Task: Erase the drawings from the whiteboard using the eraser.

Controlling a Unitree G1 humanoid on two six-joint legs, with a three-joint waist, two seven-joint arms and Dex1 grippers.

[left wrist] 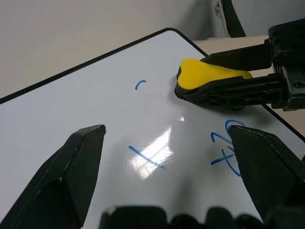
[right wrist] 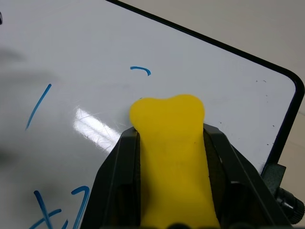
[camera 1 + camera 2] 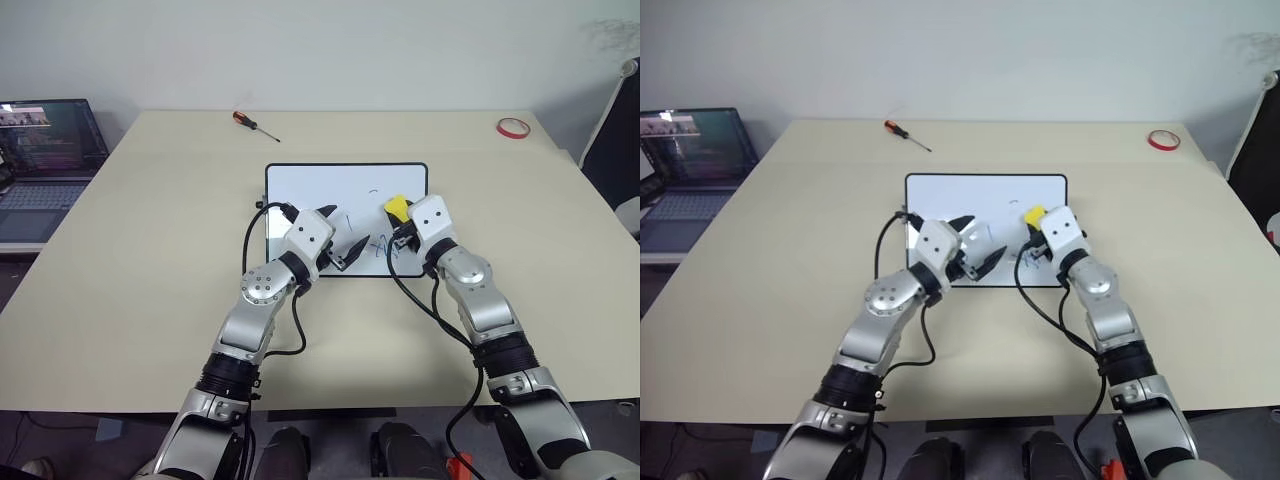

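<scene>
The whiteboard (image 3: pixel 300 182) lies flat in the middle of the table, with thin blue drawings (image 1: pixel 145 157) on its middle and right: a short stroke, a small arc (image 2: pixel 141 70) and squiggles (image 1: pixel 228 150). My right gripper (image 3: pixel 398 222) is shut on the yellow eraser (image 2: pixel 170 157), which it holds over the board's right part, close to the arc. My left gripper (image 3: pixel 343 238) hovers open over the board's near middle with nothing between its fingers (image 1: pixel 71 171), just left of the eraser.
An orange-handled screwdriver (image 3: pixel 254 124) lies at the table's far side and a red tape ring (image 3: pixel 513 127) at the far right corner. A laptop (image 3: pixel 45 160) stands off the table's left edge. A chair (image 3: pixel 615 130) is at the right.
</scene>
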